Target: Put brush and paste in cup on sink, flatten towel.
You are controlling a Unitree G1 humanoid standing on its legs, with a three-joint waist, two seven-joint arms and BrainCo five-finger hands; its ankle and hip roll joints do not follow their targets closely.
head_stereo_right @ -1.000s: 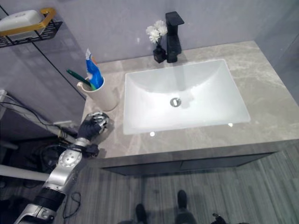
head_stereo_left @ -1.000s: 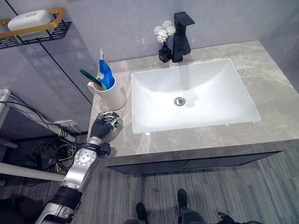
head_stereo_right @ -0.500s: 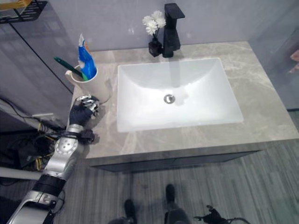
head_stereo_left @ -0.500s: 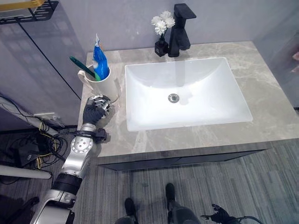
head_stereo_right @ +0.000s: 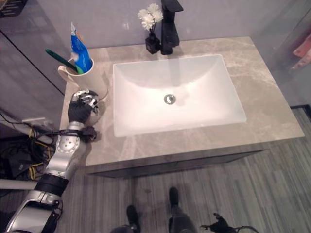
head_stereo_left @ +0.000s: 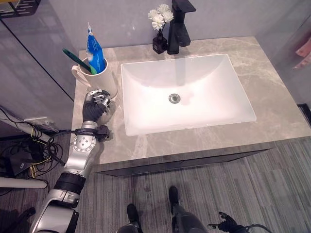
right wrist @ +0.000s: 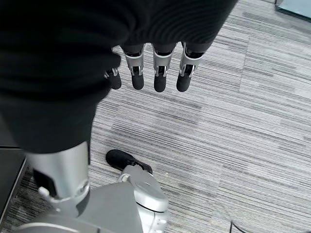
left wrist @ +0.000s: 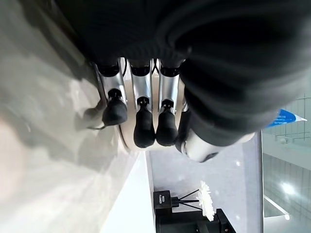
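one left hand (head_stereo_left: 95, 104) rests nearly closed beside the cup (head_stereo_left: 102, 80).

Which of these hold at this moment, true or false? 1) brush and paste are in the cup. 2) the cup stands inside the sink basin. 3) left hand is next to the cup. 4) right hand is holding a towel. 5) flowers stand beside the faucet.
1) True: the green toothbrush and the blue toothpaste tube stand in the cream ceramic cup.
2) False: the cup is on the grey marble counter, beside the white rectangular sink basin.
3) True: the left hand rests on the counter right by the cup.
4) False: the right hand hangs open over the floor, holding nothing.
5) True: the white flowers in a black vase stand next to the black faucet.
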